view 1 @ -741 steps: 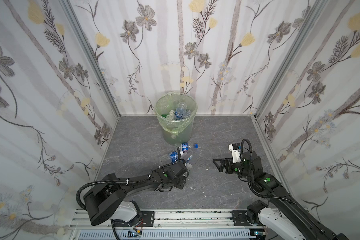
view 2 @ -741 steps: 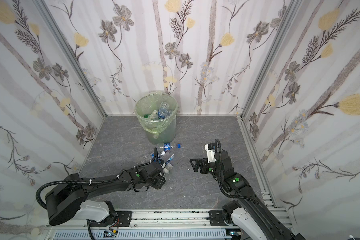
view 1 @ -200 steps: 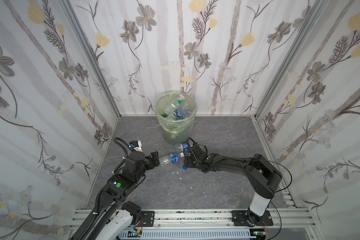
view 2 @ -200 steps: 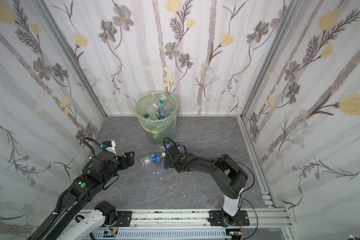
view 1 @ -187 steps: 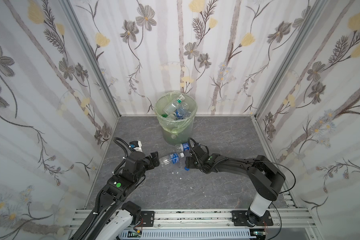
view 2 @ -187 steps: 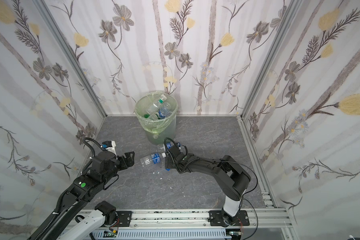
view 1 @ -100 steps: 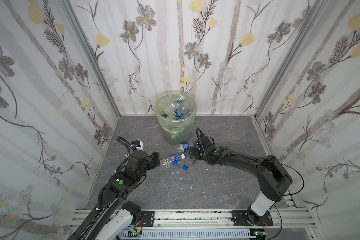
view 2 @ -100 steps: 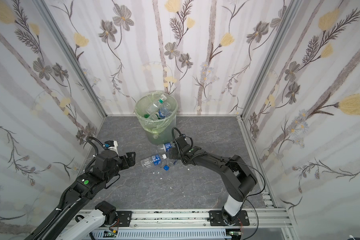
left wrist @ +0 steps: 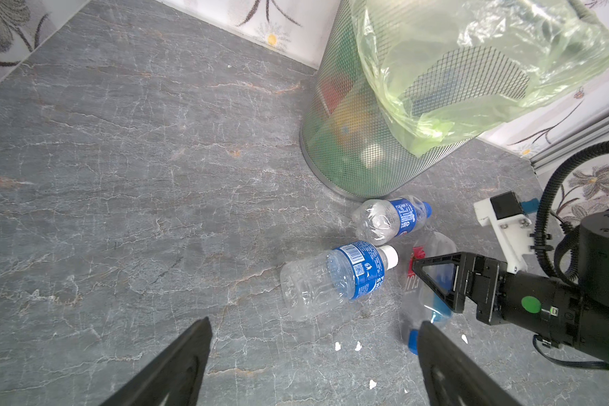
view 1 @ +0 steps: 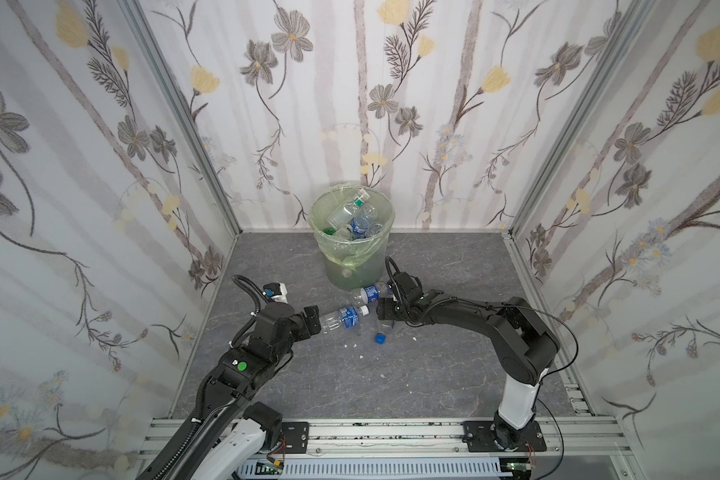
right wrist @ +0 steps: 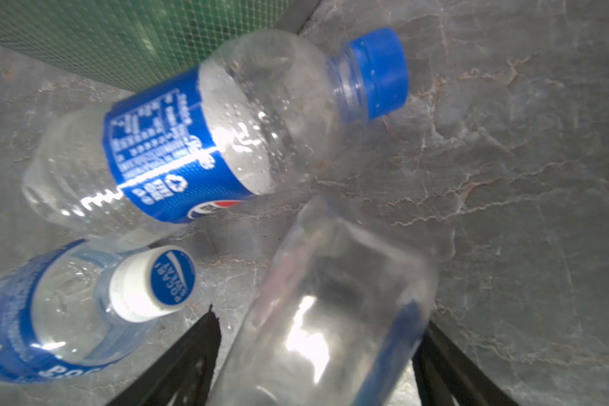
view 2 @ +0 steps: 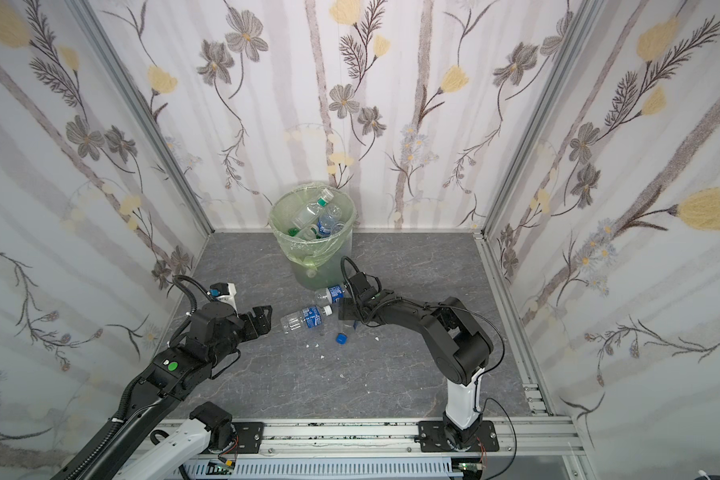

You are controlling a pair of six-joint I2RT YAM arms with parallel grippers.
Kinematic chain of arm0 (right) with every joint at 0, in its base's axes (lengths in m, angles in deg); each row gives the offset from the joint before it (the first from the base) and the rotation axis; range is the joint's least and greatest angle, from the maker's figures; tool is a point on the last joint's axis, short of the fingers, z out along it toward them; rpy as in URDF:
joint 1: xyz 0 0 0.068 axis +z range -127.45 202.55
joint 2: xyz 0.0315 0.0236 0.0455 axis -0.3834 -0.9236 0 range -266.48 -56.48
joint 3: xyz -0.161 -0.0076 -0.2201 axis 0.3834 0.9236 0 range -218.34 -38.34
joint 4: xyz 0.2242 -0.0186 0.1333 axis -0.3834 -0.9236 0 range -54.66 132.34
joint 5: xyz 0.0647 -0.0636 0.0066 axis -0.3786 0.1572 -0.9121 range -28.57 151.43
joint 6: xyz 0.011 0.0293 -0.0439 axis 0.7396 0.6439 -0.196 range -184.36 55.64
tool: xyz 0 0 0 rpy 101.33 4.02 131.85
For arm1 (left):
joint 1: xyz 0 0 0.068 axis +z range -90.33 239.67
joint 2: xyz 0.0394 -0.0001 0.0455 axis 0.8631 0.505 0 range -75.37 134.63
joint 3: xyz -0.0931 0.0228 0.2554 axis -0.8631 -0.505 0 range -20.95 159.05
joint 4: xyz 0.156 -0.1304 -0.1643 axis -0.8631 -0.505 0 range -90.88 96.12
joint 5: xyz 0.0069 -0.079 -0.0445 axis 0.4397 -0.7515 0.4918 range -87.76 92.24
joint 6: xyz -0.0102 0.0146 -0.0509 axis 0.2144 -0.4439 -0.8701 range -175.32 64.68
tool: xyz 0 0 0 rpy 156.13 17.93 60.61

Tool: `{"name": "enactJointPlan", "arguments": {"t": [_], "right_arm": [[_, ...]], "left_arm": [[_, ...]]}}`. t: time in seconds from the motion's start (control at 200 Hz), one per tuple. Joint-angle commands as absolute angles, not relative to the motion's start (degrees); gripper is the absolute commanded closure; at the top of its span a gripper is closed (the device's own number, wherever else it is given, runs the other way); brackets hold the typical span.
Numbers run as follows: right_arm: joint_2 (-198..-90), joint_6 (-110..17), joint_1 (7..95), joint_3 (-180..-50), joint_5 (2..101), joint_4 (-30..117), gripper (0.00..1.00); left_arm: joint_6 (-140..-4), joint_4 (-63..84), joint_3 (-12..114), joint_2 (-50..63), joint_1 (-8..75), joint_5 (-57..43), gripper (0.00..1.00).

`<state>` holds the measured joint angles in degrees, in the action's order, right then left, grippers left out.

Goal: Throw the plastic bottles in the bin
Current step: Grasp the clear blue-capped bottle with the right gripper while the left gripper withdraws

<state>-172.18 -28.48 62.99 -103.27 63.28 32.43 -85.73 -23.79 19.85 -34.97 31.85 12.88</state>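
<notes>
The bin [view 1: 324, 245] [view 2: 285, 245], green-bagged, stands at the back wall with several plastic bottles inside. Its mesh wall [left wrist: 334, 116] shows in the left wrist view. Three bottles lie on the floor before it. A blue-capped one [view 1: 368, 293] [view 2: 329, 295] [right wrist: 204, 140] rests at the bin's foot. A white-capped one [view 1: 344, 318] [view 2: 306, 318] [left wrist: 331, 277] lies just ahead of my open, empty left gripper [view 1: 314, 320] [view 2: 265, 318] [left wrist: 313, 321]. A clear bottle [right wrist: 324, 309] [left wrist: 435, 246] sits between the open jaws of my right gripper [view 1: 385, 313] [view 2: 346, 316] [right wrist: 319, 320]; floor shows beside one finger.
Small white crumbs [view 1: 352, 345] dot the grey floor in front of the bottles. Wallpapered walls close in the left, back and right sides. A metal rail [view 1: 350, 428] carrying both arm bases runs along the near edge.
The right gripper has come a little toward the near side, from beside the blue-capped bottle to over the clear bottle. The left gripper has stayed practically where it was.
</notes>
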Motion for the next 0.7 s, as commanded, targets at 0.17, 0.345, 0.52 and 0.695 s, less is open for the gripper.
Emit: {"name": "enactJointPlan", "arguments": {"t": [0.17, 0.345, 0.52, 0.695], "right_arm": [[-167.97, -31.04, 62.99, -98.29, 67.0, 32.26, 0.27], [-165.49, -32.84, 62.98, -95.69, 68.06, 32.38, 0.44], [-161.15, -34.12, 62.98, -93.55, 68.04, 33.38, 0.52], [-151.43, -35.6, 62.98, -92.66, 66.65, 34.28, 0.54]], "left_arm": [[-86.21, -21.74, 19.89, -33.29, 31.89, 12.8, 0.08], [-86.27, -20.86, 19.83, -32.31, 31.89, 12.22, 0.09], [-86.15, -20.33, 19.84, -32.0, 31.83, 11.85, 0.09], [-86.16, -20.07, 19.83, -31.97, 31.89, 11.66, 0.09]]}}
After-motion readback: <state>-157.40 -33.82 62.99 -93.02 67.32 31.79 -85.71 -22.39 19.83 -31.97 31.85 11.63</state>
